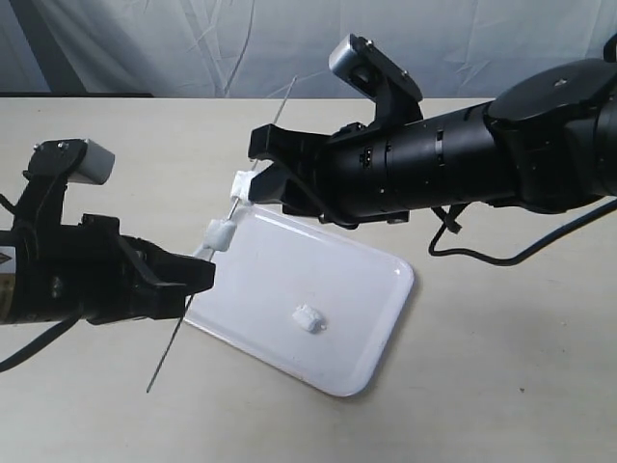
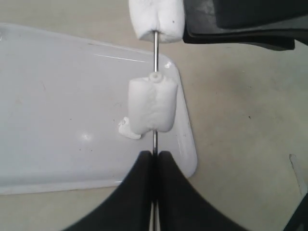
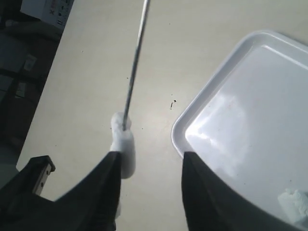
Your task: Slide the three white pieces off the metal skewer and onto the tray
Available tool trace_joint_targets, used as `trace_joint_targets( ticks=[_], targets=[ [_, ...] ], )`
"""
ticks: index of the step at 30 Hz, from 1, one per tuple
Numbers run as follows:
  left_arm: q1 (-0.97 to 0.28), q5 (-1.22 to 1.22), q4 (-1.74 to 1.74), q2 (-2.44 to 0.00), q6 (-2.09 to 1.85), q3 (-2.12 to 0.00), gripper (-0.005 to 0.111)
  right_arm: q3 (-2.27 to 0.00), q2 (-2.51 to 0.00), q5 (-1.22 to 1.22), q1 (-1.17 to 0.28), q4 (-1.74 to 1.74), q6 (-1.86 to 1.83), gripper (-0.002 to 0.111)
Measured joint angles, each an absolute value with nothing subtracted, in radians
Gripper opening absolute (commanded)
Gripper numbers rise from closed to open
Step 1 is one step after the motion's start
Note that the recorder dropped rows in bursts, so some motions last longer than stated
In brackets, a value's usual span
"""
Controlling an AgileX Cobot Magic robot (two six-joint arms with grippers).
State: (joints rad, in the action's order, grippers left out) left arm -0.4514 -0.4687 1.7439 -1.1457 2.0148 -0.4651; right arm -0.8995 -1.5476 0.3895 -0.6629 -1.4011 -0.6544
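The thin metal skewer [image 1: 265,145] slants up over the table, and my left gripper [image 1: 198,275] is shut on its lower part; the left wrist view shows the jaws [image 2: 155,156] pinching the rod. Two white pieces are threaded on it: a lower one [image 1: 220,233] [image 2: 153,106] just above my left fingers, and an upper one [image 1: 241,183] [image 2: 156,19] [image 3: 122,144]. My right gripper [image 1: 255,166] [image 3: 149,163] is open, and the upper piece rests against one of its fingers. The third white piece [image 1: 308,318] [image 3: 293,202] lies on the white tray [image 1: 376,280].
The tray [image 2: 48,96] [image 3: 250,106] lies at an angle in the middle of the beige table. The skewer's bare lower end [image 1: 159,371] hangs below my left gripper near the tray's left corner. A black cable [image 1: 482,253] trails behind the right arm.
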Motion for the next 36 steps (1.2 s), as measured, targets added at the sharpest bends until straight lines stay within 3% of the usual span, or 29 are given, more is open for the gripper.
trace_joint_targets(
  ticks=[15, 18, 21, 36],
  targets=[
    [-0.451, -0.519, 1.593, -1.216, 1.887, -0.467, 0.0, -0.9, -1.548, 0.407, -0.663, -1.42, -0.654, 0.033],
    [-0.451, -0.543, 1.589, -1.216, 1.884, -0.469, 0.0, -0.9, -1.548, 0.399, -0.663, -1.42, -0.654, 0.012],
    [-0.451, -0.551, 1.586, -1.216, 1.884, -0.474, 0.0, -0.9, -1.548, 0.399, -0.663, -1.422, -0.654, -0.001],
    [-0.451, -0.552, 1.632, -1.216, 1.935, -0.459, 0.0, -0.9, -1.548, 0.376, -0.665, -1.42, -0.653, -0.001]
  ],
)
